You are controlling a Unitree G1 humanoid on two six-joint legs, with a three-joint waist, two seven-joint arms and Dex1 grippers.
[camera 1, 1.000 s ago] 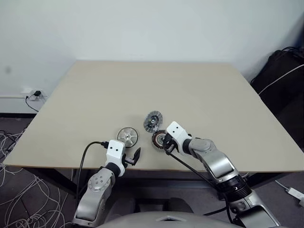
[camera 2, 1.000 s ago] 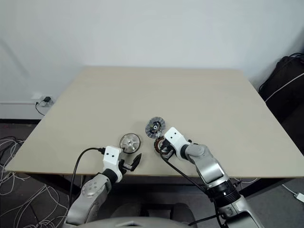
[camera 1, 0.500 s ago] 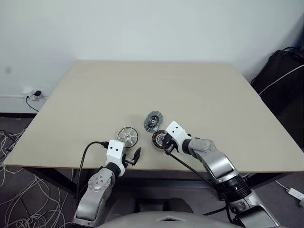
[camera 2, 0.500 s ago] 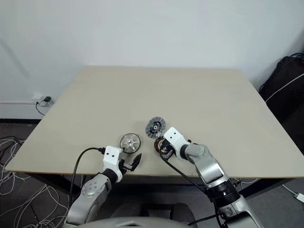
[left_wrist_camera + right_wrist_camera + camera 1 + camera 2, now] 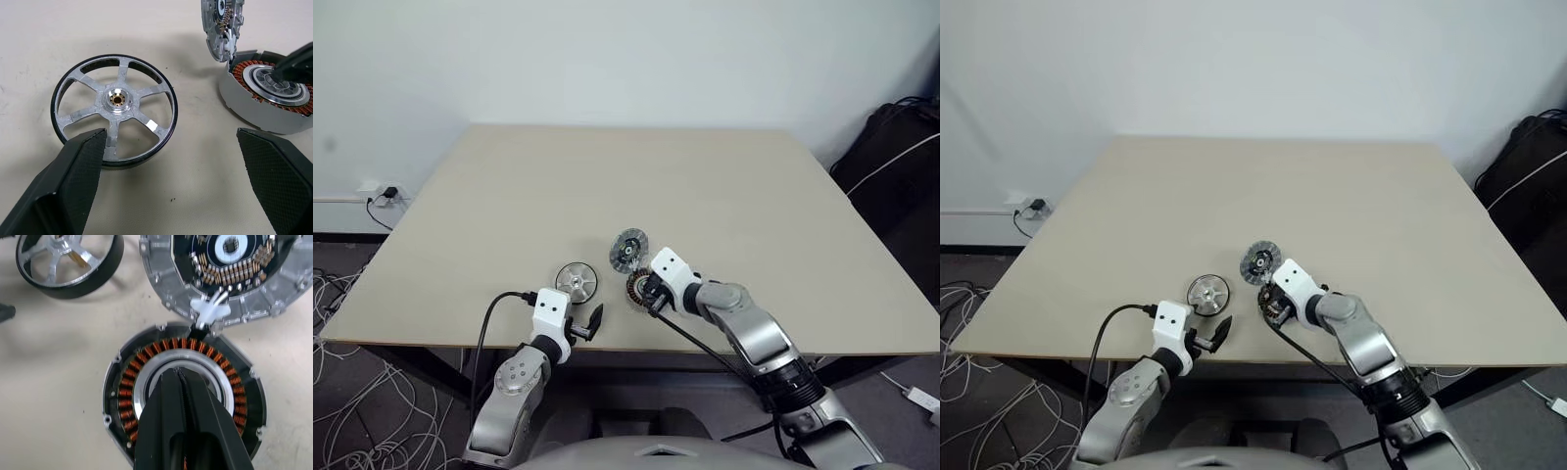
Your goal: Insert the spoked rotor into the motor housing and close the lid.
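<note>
Worktop (image 5: 724,186) carries all parts close to its near edge. Housing (image 5: 183,396) lies flat, copper windings up, a silver ring filling the bore; its lid (image 5: 222,274) stands hinged open on the far side, circuit face exposed, presumably to leave the bore uncovered. Rotor (image 5: 115,110) rests flat just beside the housing, toward the left edge, not yet inserted. Right gripper (image 5: 180,377), fingers pressed together and holding nothing, points into the housing's silver centre; contact cannot be told. Left gripper (image 5: 171,161) hangs wide apart and empty, near the rotor, likely ready to pick it up.
</note>
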